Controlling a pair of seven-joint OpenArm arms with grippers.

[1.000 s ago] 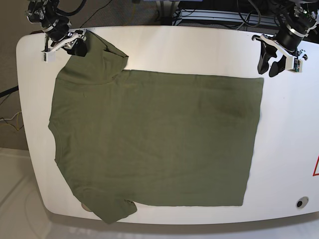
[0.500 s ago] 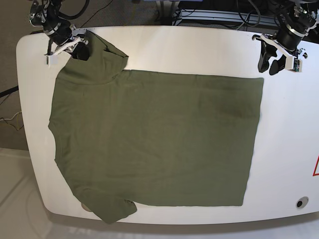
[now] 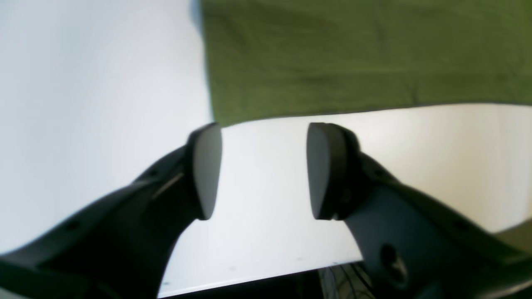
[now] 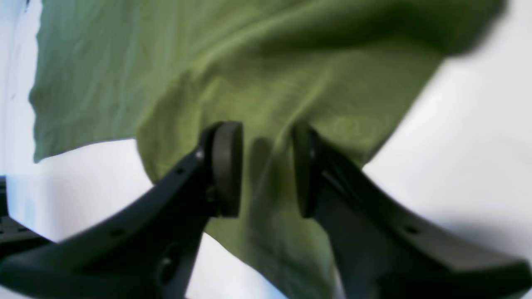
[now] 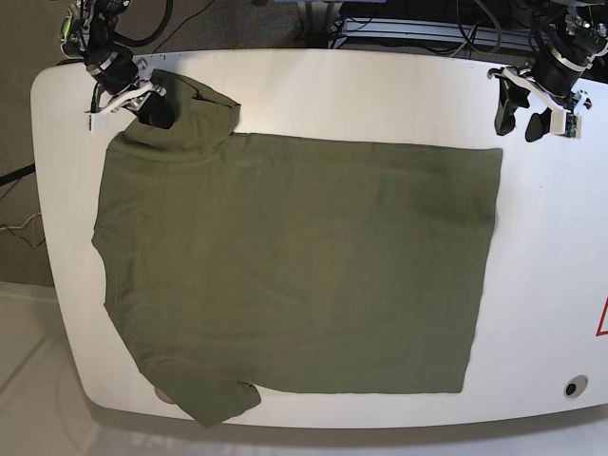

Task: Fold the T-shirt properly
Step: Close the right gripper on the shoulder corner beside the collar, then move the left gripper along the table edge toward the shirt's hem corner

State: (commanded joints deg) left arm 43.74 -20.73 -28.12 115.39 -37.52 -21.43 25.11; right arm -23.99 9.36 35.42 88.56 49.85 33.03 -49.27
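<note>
Bright, even light; wrist views seemingly blurred

I see the T-shirt (image 5: 294, 256) lying flat on the worktop (image 5: 380, 95), my right gripper (image 5: 123, 95) over its far-left sleeve, my left gripper (image 5: 528, 109) beyond its far-right corner.

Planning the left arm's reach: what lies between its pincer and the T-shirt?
Only bare white table separates the left pincer from the T-shirt, per the left wrist view.

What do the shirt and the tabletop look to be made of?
T-shirt: soft, matte olive knit, probably cotton; it lies limp with fine wrinkles and bunches between the right gripper's pads. Table: hard, smooth white top, likely laminate or painted board, faintly glossy in the left wrist view.
</note>
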